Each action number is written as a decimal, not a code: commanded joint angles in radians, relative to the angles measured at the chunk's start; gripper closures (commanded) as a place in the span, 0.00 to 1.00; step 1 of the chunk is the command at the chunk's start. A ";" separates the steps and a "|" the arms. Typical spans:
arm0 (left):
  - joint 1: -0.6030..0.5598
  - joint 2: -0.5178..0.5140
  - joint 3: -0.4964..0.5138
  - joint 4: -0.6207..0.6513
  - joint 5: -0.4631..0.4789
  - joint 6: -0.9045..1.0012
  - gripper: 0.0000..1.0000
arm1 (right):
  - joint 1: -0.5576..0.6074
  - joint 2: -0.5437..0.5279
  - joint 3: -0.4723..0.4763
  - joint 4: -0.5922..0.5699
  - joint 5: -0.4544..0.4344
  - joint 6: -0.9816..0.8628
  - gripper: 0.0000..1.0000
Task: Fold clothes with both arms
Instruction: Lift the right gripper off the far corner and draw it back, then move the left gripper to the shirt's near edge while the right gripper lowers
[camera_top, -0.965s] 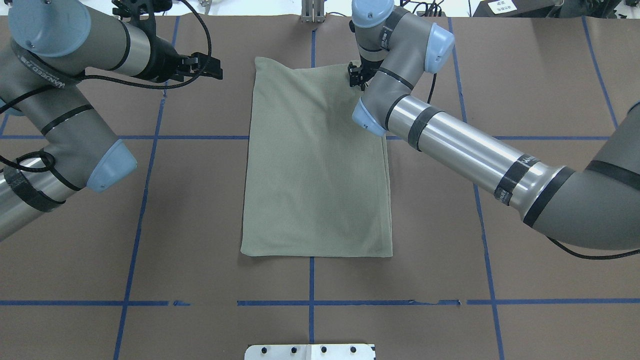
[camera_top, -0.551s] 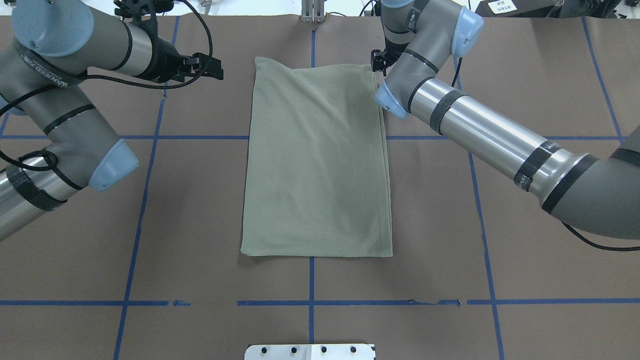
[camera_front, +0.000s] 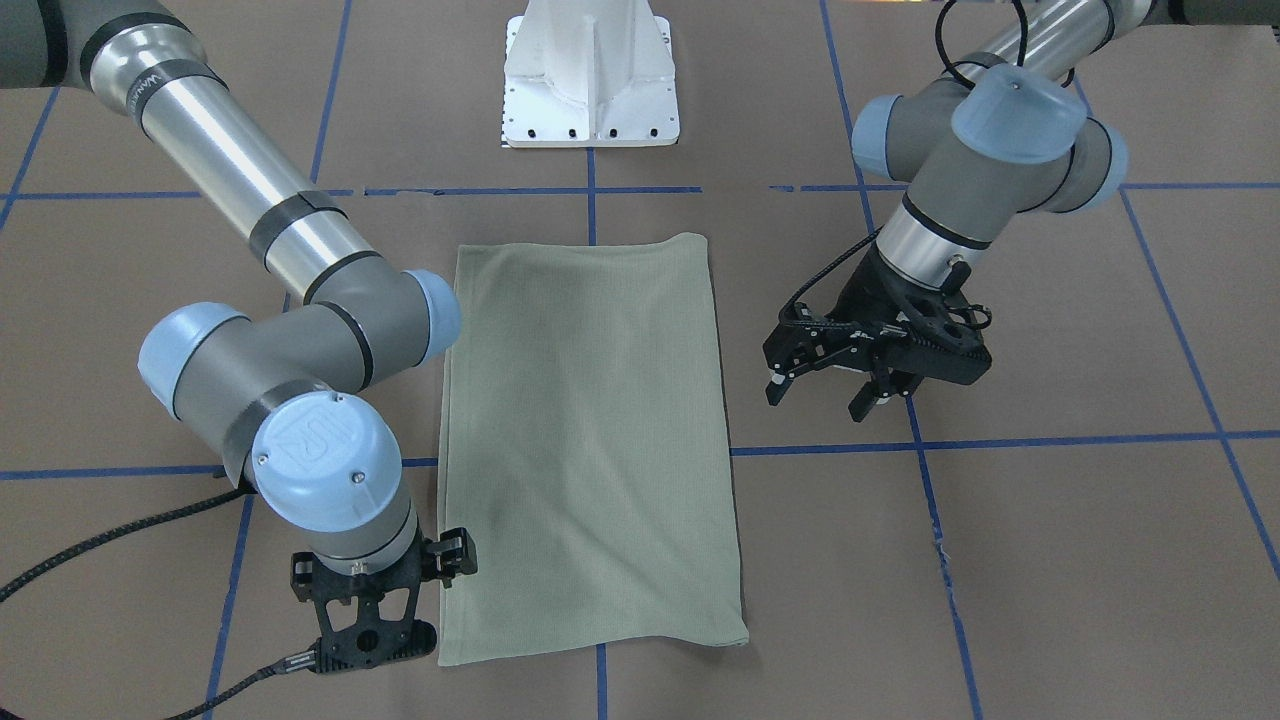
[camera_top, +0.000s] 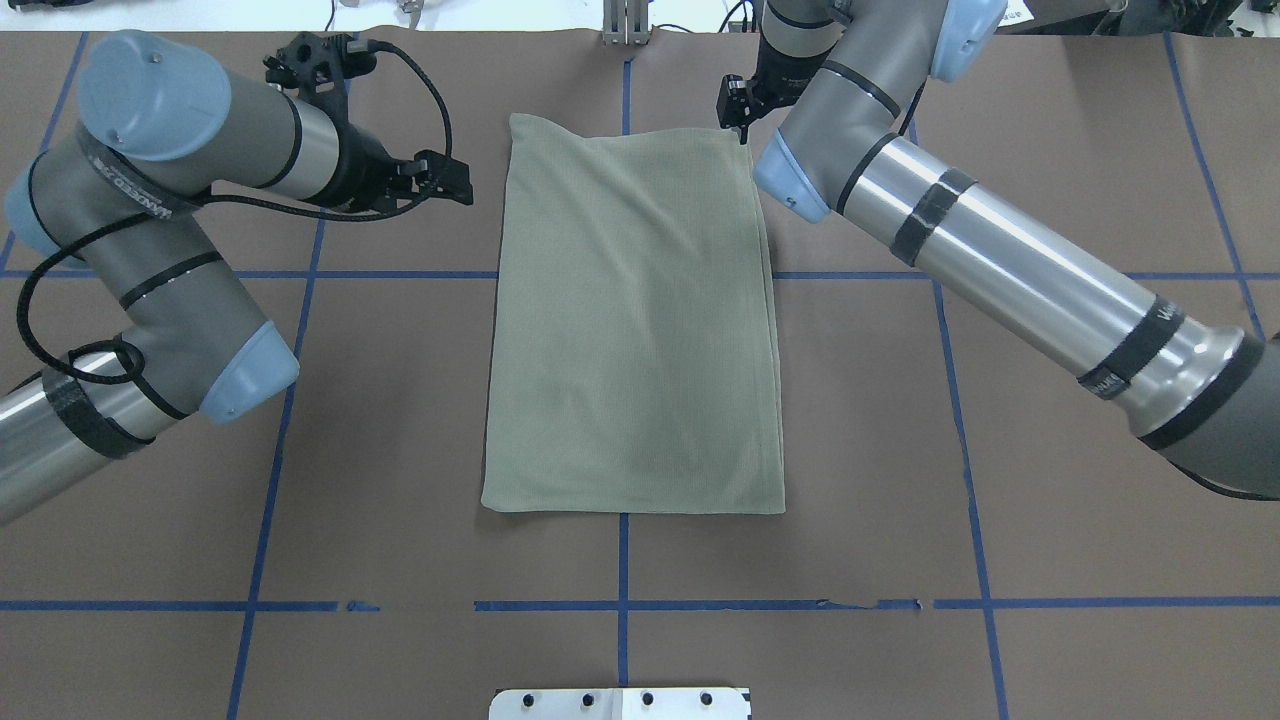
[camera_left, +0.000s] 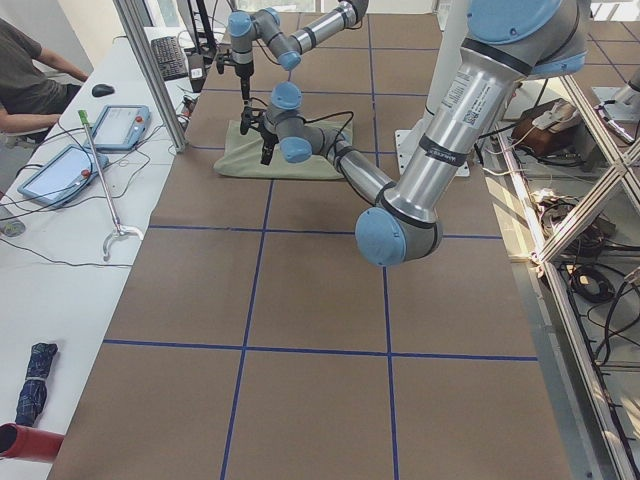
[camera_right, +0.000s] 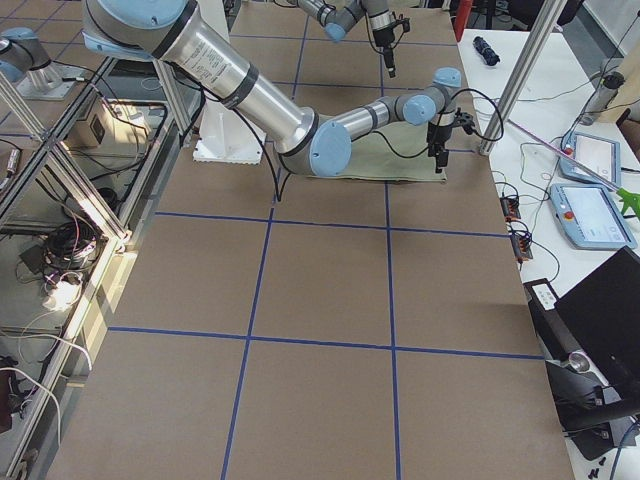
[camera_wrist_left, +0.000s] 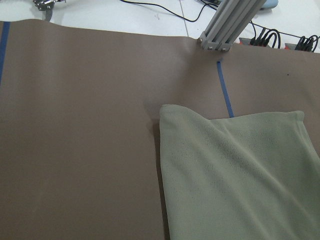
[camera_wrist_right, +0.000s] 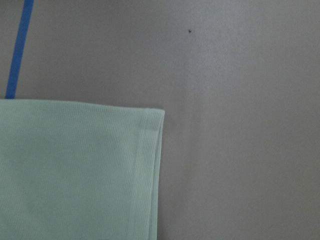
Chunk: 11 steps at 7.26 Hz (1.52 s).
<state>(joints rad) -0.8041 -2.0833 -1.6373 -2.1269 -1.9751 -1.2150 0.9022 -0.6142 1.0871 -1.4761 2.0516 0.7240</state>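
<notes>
The clothes are one sage-green shirt (camera_top: 630, 320), folded into a flat upright rectangle at the table's middle, also in the front view (camera_front: 590, 430). My left gripper (camera_top: 445, 185) hovers open just left of the shirt's far left corner, its fingers (camera_front: 775, 390) spread and empty. The left wrist view shows that corner (camera_wrist_left: 172, 112) lying flat. My right gripper (camera_top: 740, 115) points down beside the far right corner, apart from the cloth, and looks open with nothing in it (camera_front: 372, 625). The right wrist view shows that corner (camera_wrist_right: 150, 117) free on the table.
Brown table cover with blue tape lines (camera_top: 622, 560). The white pedestal base (camera_front: 590, 80) stands at the robot's side. An aluminium post (camera_top: 625, 20) rises at the far edge. A side table with tablets (camera_left: 110, 125) and a seated person (camera_left: 30, 70) lies beyond.
The right arm has left the shirt's far right part and risen higher. The left gripper has moved a little nearer the far left corner.
</notes>
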 joint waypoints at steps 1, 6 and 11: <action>0.087 0.092 -0.091 -0.014 -0.021 -0.262 0.00 | -0.015 -0.170 0.301 -0.032 0.065 0.150 0.00; 0.462 0.206 -0.247 0.095 0.284 -0.670 0.00 | -0.115 -0.361 0.591 -0.041 0.075 0.314 0.00; 0.487 0.143 -0.193 0.176 0.332 -0.661 0.03 | -0.134 -0.364 0.580 -0.039 0.065 0.316 0.00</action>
<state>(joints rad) -0.3183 -1.9332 -1.8493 -1.9524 -1.6569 -1.8793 0.7704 -0.9762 1.6694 -1.5158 2.1177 1.0404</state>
